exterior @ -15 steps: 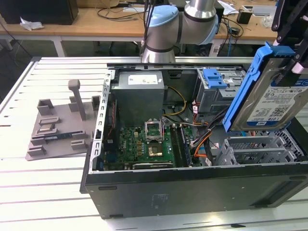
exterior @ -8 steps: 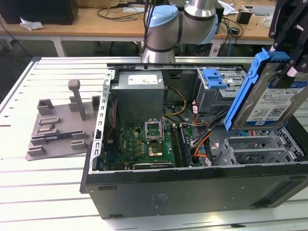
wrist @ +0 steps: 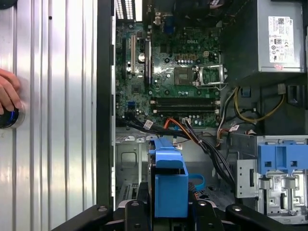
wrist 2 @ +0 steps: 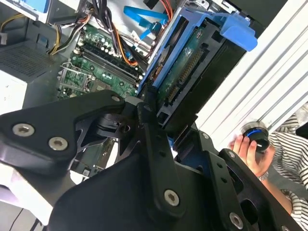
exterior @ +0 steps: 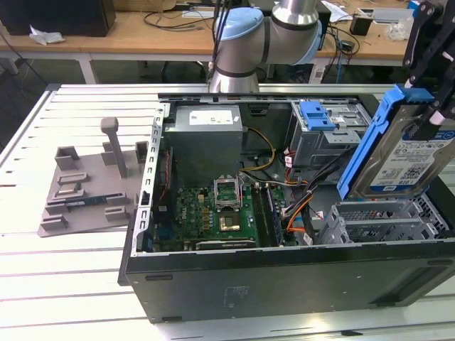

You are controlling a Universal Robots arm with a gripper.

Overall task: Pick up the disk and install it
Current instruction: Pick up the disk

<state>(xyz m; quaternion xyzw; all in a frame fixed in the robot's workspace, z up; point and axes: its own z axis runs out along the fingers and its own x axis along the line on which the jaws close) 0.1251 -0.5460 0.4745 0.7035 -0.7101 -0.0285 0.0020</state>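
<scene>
Tabletop case: free bay beneath tilted disk

Drive cage, exterior view's lower right: top open; cables crowd its left; the disk tilted above.

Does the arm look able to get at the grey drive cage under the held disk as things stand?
Probably yes. The tool holds the disk tilted above the drive cage, whose top looks open; the cables lie beside it, not over it.
</scene>
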